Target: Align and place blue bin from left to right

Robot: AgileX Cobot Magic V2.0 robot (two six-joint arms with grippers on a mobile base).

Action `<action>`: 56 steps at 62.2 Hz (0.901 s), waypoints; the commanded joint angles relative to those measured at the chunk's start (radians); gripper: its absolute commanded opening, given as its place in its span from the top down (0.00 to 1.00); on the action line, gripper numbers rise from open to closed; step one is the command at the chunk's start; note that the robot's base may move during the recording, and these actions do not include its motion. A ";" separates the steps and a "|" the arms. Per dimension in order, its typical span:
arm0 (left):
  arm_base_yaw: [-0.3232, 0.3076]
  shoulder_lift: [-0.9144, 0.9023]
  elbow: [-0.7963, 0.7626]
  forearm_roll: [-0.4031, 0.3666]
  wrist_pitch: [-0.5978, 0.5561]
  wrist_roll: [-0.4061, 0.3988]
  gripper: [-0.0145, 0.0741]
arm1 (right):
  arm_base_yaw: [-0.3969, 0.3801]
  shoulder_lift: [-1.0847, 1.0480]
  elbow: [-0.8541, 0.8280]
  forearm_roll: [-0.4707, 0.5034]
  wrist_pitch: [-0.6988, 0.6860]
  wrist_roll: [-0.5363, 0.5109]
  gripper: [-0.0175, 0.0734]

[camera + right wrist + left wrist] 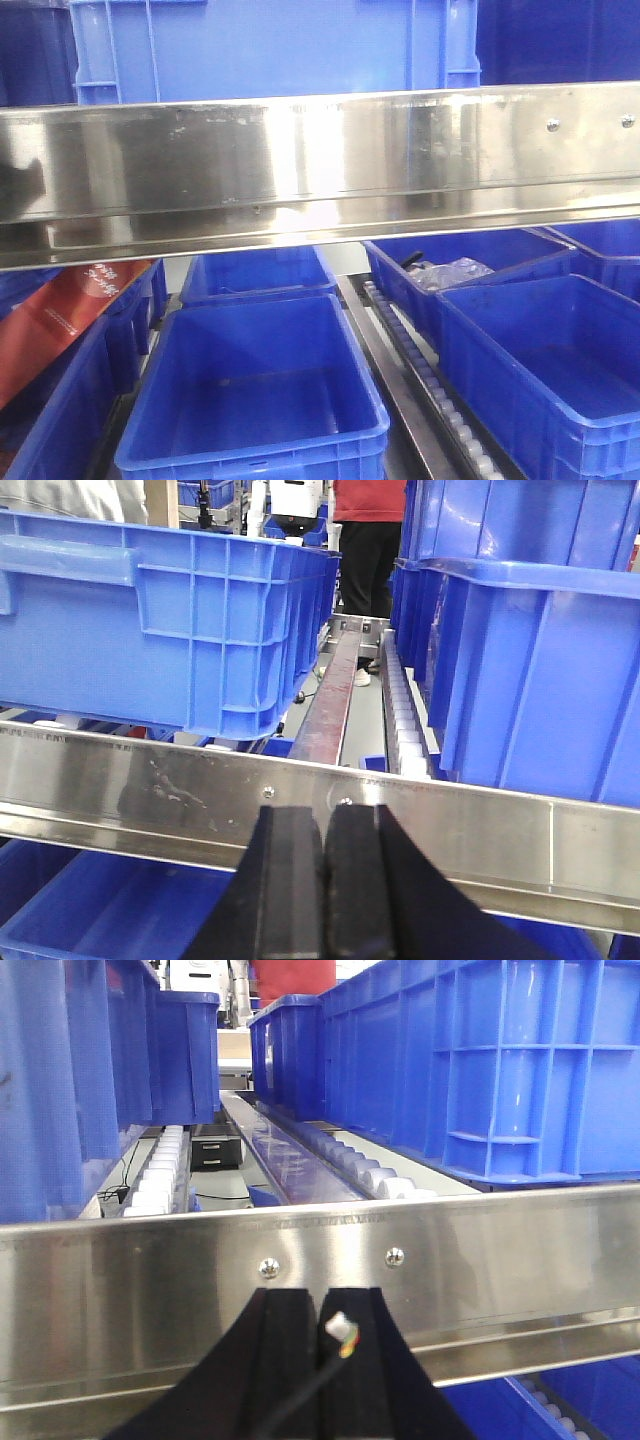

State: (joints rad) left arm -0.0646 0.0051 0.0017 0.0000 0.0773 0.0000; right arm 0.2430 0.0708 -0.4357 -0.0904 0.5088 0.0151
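A large blue bin (270, 50) stands on the upper shelf behind the steel rail (320, 160), filling the top middle of the front view. In the left wrist view a blue bin (500, 1060) sits on the rollers to the right, beyond the rail. My left gripper (320, 1305) is shut and empty, just short of the rail, with a loose wire end lying over it. In the right wrist view a blue bin (170, 620) stands to the left behind the rail. My right gripper (325, 825) is shut and empty, close to the rail. Neither gripper shows in the front view.
Several open blue bins fill the lower level, one in the middle (255, 390) and one at the right (545, 370). More bins stand at the left (100, 1050) and are stacked at the right (530, 650). Roller tracks (165, 1170) run away from me. A person in red (365, 520) stands behind.
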 commanded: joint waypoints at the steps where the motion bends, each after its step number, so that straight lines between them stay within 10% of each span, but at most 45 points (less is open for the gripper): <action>1: 0.002 -0.005 -0.002 0.000 -0.011 0.000 0.96 | -0.002 -0.006 0.003 -0.013 -0.022 -0.007 0.99; 36: 0.002 -0.005 -0.002 0.000 -0.011 0.000 0.96 | -0.004 -0.006 0.011 -0.016 -0.024 -0.007 0.99; 56: 0.002 -0.005 -0.002 0.000 -0.011 0.000 0.96 | -0.242 -0.006 0.197 0.074 -0.225 -0.007 0.99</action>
State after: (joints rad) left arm -0.0646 0.0051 0.0017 0.0000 0.0773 0.0000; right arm 0.0611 0.0708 -0.2921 -0.0531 0.3718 0.0151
